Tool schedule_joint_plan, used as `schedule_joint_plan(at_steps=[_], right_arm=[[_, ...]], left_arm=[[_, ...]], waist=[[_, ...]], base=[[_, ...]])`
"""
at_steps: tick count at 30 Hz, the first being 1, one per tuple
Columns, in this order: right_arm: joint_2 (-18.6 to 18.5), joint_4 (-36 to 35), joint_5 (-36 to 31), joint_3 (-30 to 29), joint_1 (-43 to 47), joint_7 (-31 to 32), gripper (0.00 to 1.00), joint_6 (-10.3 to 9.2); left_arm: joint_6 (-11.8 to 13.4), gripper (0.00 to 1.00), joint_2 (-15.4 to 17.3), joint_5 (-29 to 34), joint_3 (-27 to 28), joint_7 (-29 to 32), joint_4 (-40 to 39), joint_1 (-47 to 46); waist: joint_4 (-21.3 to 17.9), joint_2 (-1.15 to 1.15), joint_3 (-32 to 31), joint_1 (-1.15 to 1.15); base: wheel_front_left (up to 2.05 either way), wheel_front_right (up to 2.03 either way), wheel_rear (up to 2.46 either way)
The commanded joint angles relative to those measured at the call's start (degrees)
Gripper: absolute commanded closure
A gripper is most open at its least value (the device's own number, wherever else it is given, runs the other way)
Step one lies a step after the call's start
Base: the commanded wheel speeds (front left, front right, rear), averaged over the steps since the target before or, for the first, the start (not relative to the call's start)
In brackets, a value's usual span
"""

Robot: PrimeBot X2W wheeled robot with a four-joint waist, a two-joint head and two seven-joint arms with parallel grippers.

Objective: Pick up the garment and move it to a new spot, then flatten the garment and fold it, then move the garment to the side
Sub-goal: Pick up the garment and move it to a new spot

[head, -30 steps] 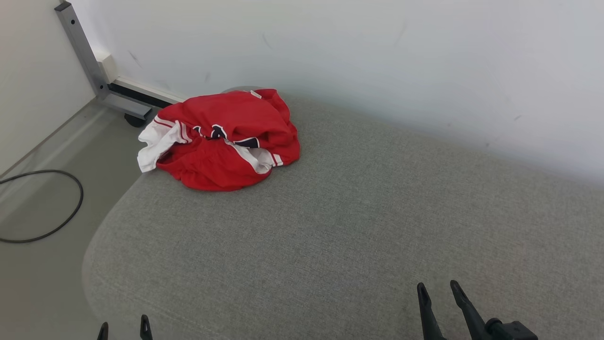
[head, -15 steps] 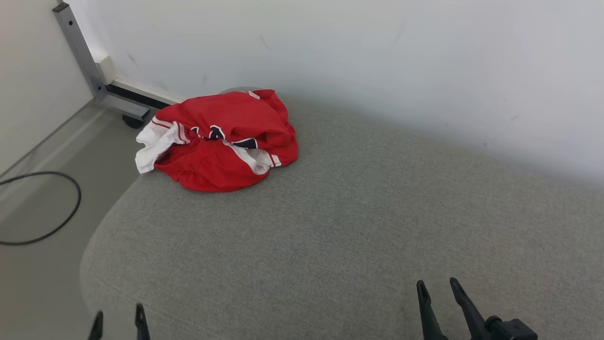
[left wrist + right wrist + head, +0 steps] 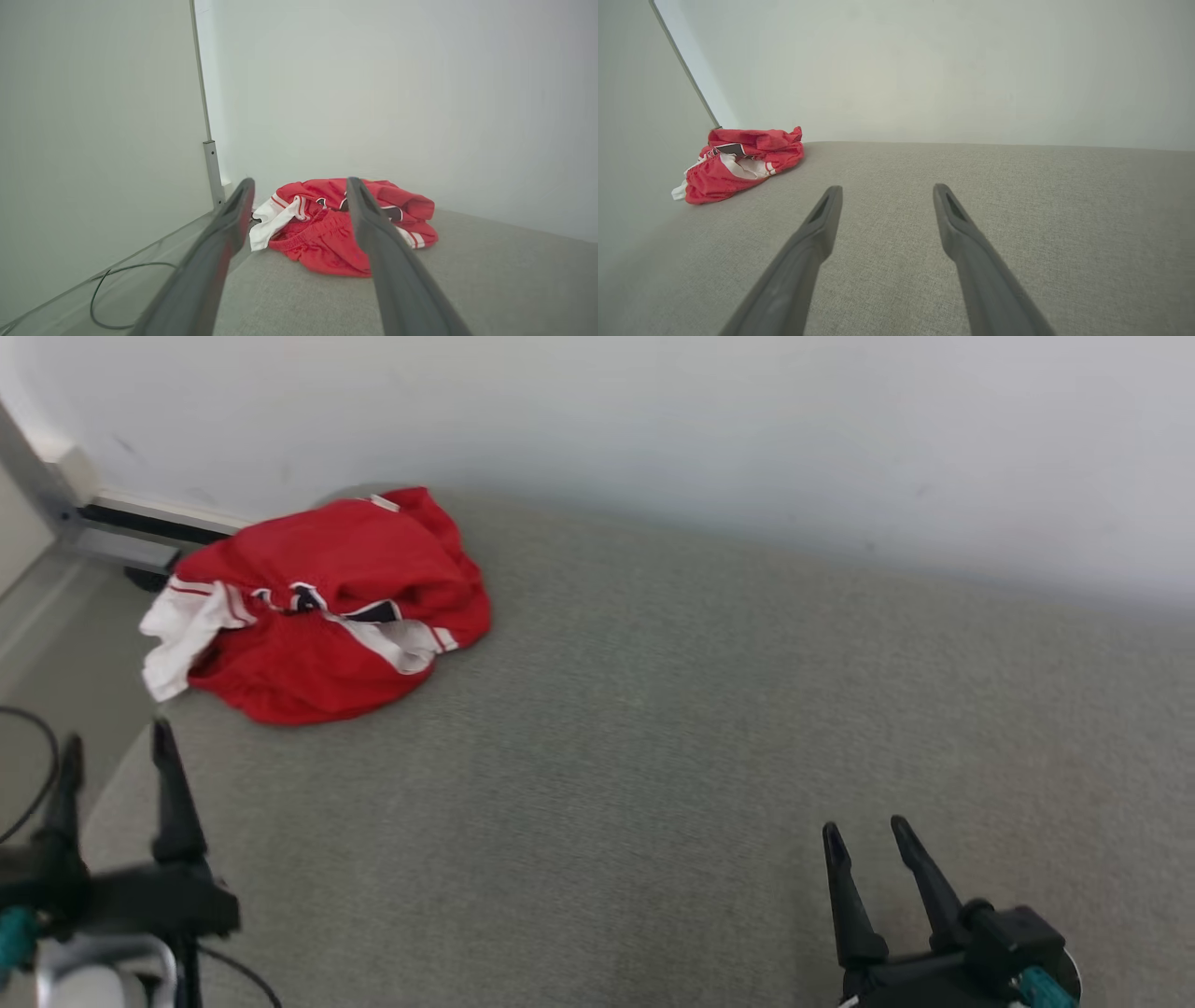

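Grey fabric cushion (image 3: 653,756), white wall (image 3: 653,411); red garment (image 3: 317,607) at corner; left gripper (image 3: 115,735), right gripper (image 3: 864,826) spread wide.

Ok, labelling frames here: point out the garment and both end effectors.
garment (image 3: 345,551), head view, red upper panel
left end effector (image 3: 115,735), head view, midway between its fingertips
right end effector (image 3: 865,828), head view, midway between its fingertips

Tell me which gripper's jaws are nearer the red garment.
Left. The left gripper, jaws open, is well short of the garment, at the left edge of the cushion; the right gripper is far off to the garment's right.
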Motion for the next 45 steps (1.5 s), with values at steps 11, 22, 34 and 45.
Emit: schedule_joint_plan(at_steps=[11,22,34,45], right_arm=[[-0.04,-1.38,0.43,-0.65,-6.42,-0.04,0.00,-0.12],[0.00,-2.36,2.33,-0.49,-9.53,-0.04,0.00,-0.12],[0.01,-3.03,2.26,-0.57,-10.24,-0.04,0.00,-0.12],[0.00,-2.86,1.92,-0.33,-9.85,-0.04,0.00,-0.12]], left_arm=[[-0.81,0.00,6.32,-4.33,-0.38,-0.20,8.40,-17.22],[-0.77,0.00,16.24,-13.66,-6.44,3.16,27.25,-30.64],[0.05,0.00,25.28,-9.31,-15.12,16.07,44.40,-37.93],[1.59,0.00,26.49,-5.32,-20.01,21.33,50.31,-40.91]], waist=[[-13.57,0.00,12.74,0.00],[-19.47,0.00,16.84,0.00],[-23.20,0.00,18.44,0.00],[-23.64,0.00,18.74,0.00]], base=[[0.00,0.00,0.00],[0.00,0.00,0.00],[0.00,0.00,0.00],[0.00,0.00,0.00]])
